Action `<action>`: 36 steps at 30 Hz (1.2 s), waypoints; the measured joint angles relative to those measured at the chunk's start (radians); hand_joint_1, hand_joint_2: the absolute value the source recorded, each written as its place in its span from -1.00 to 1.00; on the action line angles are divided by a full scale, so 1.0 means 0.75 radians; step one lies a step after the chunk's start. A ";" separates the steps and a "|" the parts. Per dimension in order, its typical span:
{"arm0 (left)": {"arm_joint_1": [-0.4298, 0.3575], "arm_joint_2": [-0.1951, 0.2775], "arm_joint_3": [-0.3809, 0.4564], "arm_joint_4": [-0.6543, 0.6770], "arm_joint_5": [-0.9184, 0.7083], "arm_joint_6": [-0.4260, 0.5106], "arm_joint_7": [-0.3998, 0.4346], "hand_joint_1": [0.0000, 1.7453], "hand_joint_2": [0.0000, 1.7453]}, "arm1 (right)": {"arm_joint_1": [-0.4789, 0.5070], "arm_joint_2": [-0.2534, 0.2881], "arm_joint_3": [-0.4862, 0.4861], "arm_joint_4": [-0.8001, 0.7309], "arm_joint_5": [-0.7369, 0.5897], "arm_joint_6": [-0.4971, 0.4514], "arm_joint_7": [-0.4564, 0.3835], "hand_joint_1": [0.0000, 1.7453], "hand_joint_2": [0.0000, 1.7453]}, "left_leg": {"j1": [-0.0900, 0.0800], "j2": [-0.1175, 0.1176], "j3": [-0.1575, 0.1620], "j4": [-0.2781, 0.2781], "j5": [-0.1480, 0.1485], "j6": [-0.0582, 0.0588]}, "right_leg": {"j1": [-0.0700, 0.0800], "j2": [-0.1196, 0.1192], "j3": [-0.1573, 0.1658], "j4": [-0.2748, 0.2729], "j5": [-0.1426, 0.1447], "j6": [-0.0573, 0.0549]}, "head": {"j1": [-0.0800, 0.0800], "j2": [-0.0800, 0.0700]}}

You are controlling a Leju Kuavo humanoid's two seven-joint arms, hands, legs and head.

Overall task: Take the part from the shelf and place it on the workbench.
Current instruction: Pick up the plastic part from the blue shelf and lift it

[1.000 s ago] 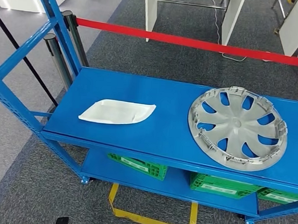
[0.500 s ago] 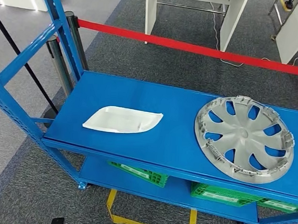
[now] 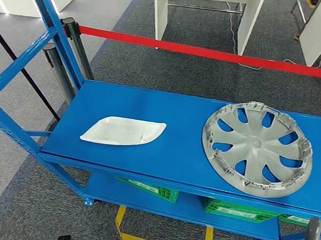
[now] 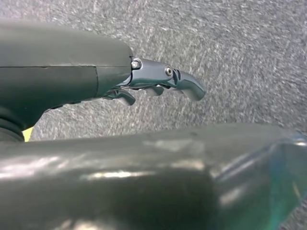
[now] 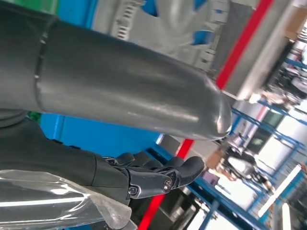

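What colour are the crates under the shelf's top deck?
Green. The crates sit on the blue shelf's lower level, clearest in the head view.

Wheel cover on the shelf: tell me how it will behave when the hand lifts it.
The wheel cover looks like thin moulded plastic with open cutouts, so probably light for its size and slightly flexible. It lies flat on the blue shelf, so fingers likely need the rim or a cutout. The small clips around its edge look breakable if squeezed.

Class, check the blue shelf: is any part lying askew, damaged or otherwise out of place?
Nothing stands out. The white part and the grey wheel cover both lie flat and apart on the blue shelf, with no visible damage.
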 joint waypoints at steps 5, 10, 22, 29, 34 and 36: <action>-0.005 -0.003 -0.027 0.000 -0.013 -0.019 -0.003 -1.00 -1.00 | -0.060 -0.121 -0.009 0.118 0.107 -0.012 0.064 -1.00 -1.00 | 0.003 0.001 -0.054 0.158 -0.031 -0.001 | 0.001 0.000 0.003 0.001 -0.001 -0.002 | -0.001 0.000; -0.019 -0.003 -0.058 0.000 -0.034 -0.022 0.001 -1.00 -1.00 | -0.105 -0.204 -0.007 0.170 0.169 -0.029 0.077 -1.00 -1.00 | -0.007 0.001 0.089 -0.141 0.067 0.024 | 0.006 -0.001 0.002 0.002 -0.004 0.020 | 0.000 0.000; -0.021 -0.006 -0.118 0.000 -0.074 -0.026 0.014 -1.00 -1.00 | -0.117 -0.305 0.050 0.214 0.173 -0.046 0.091 -1.00 -1.00 | -0.002 0.003 0.091 -0.163 0.079 0.057 | -0.003 0.001 -0.086 0.144 -0.026 0.066 | 0.011 0.000; -0.023 -0.007 -0.138 0.000 -0.083 -0.034 0.035 -1.00 -1.00 | -0.131 -0.372 0.108 0.227 0.195 -0.055 0.151 -1.00 -1.00 | -0.007 0.002 0.067 -0.112 0.046 0.013 | -0.004 0.005 -0.018 0.002 0.016 0.019 | 0.006 0.000; -0.025 -0.010 -0.157 0.000 -0.086 -0.047 0.041 -1.00 -1.00 | -0.148 -0.464 0.190 0.259 0.281 -0.087 0.248 -1.00 -1.00 | -0.003 0.002 -0.090 0.248 -0.120 -0.002 | -0.005 -0.002 -0.019 0.002 0.016 0.005 | 0.002 0.000; -0.025 -0.011 -0.163 0.000 -0.086 -0.052 0.043 -1.00 -1.00 | -0.159 -0.506 0.221 0.277 0.318 -0.103 0.291 -1.00 -1.00 | -0.003 0.002 -0.065 0.197 -0.065 0.003 | -0.005 -0.001 -0.017 0.002 0.016 0.006 | 0.002 0.000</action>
